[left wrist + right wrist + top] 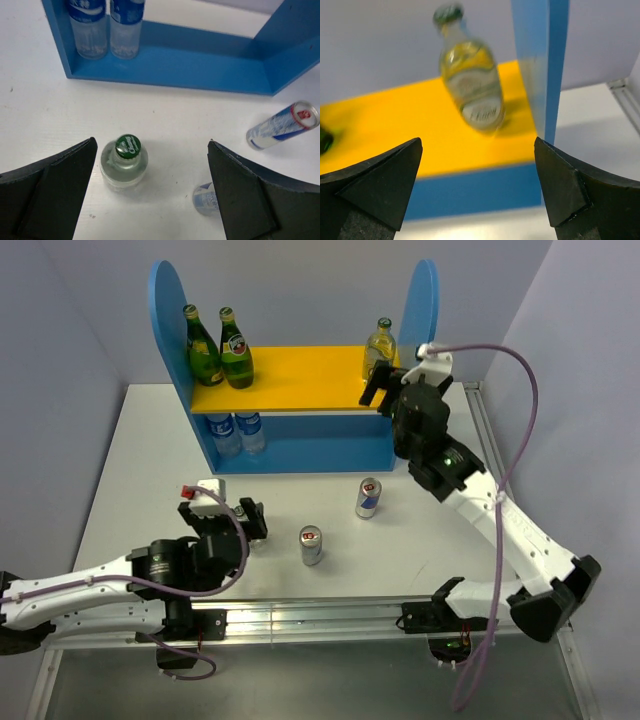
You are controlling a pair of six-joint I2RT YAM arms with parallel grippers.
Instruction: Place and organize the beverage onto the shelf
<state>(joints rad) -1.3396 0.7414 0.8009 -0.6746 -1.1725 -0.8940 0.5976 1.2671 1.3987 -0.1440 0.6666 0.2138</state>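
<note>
My left gripper (152, 150) is wide open and empty. One clear green-capped bottle (125, 162) stands on the white table (45, 125) between its fingers, untouched. My right gripper (477, 144) is wide open and empty, facing a second clear green-capped bottle (472, 85) on the yellow top board (380, 135) of the blue two-tier shelf (165, 310).

Shelved, five of eight: that bottle, two dark green glass bottles (205, 352) and the two water bottles below. Outstanding, three: the table bottle, one silver-red slim can (311, 545) and one blue-silver slim can (369, 498). Two blue-labelled water bottles (225, 432) occupy the lower tier.
</note>
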